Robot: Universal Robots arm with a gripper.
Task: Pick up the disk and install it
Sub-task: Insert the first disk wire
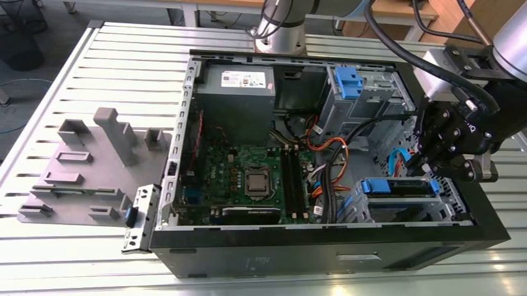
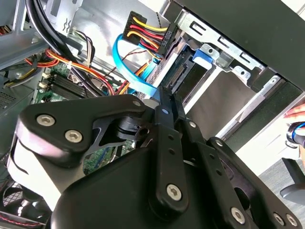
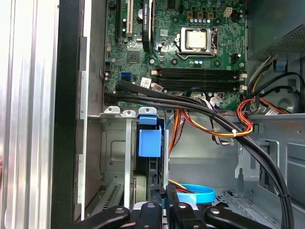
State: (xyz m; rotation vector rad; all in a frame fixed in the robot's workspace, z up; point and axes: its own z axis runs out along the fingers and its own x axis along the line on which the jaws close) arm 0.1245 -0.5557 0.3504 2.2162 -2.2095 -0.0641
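The open computer case (image 1: 329, 246) lies on its side on the slatted metal counter (image 1: 99, 259), occupying the centre and right of the exterior view. The black pincer (image 1: 448, 161) stands at the right edge of that frame, lowered into the case directly above the drive cage (image 1: 448, 213) in the lower right corner of the chassis. The disk (image 1: 401, 189), recognisable by its blue carrier frame, sits in this cage just below the pincer; in the first wrist view the blue frame (image 3: 149, 141) appears seated between the grey cage walls, low in the centre of the frame. Whether the pincer is open, closed or gripping the disk cannot be determined, because its own body hides the fingertips in both wrist views. The green motherboard (image 1: 247, 179) fills the centre of the case. The grey power supply box (image 1: 237, 92) lies at the upper centre. An upright grey bay with a blue tab (image 1: 347, 83) stands at the upper right. A flat blue data cable (image 2: 131, 76) curves through the upper centre of the second wrist view. A grey fixture block (image 1: 82, 179) rests on the counter at the exterior view's left.
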